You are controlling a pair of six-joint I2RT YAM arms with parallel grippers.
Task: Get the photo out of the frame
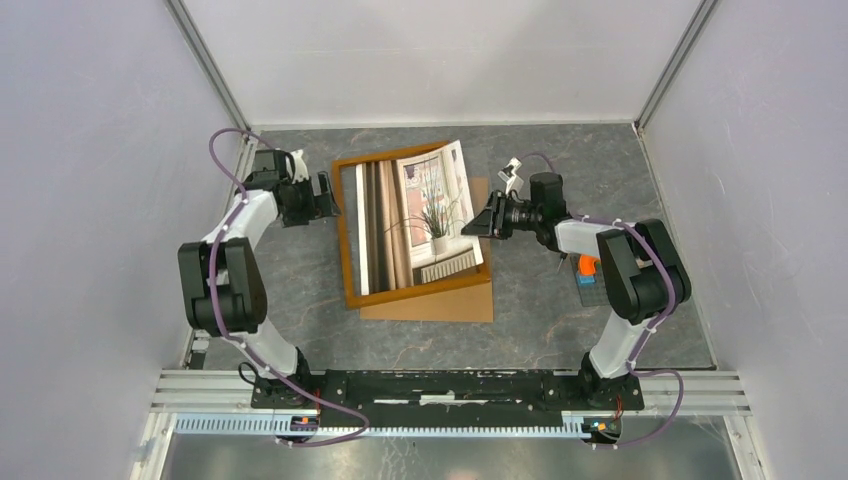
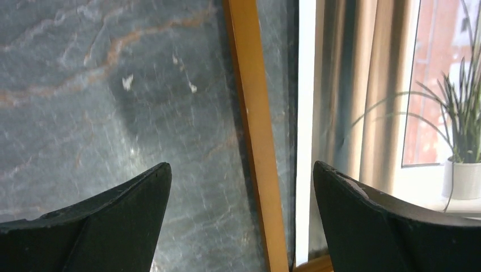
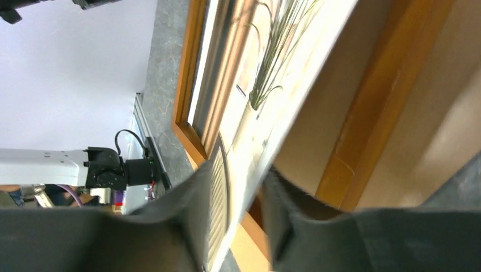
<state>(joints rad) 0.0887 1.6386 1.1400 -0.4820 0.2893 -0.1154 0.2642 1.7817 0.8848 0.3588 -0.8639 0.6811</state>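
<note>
The photo (image 1: 420, 215), a print of a window, brown curtains and a spiky potted plant, lies mostly inside the frame (image 1: 346, 250) at mid-worktop. Its right edge is lifted and curled above the right moulding. The frame lies flat, and a brown back panel (image 1: 440, 305) sticks out from under its near and right sides. The right fingers (image 1: 483, 222) meet the raised edge from the right. In the right wrist view they (image 3: 170, 238) sit one on each side of the sheet (image 3: 249, 130) with only a narrow gap, and I cannot tell whether they press it or merely straddle it. That arm is folded at the elbow, its forearm running left and level. The left arm bends likewise, its wrist turned right at the frame's far left corner. The left fingers (image 2: 113, 226) are spread wide and hold nothing, with the left moulding (image 2: 255, 141) running between them; their height above it is unclear. On the grey marbled worktop (image 1: 560, 330), a small baseplate with an orange block (image 1: 588, 272) is half hidden behind the right arm. The print's text is too small to read.
</note>
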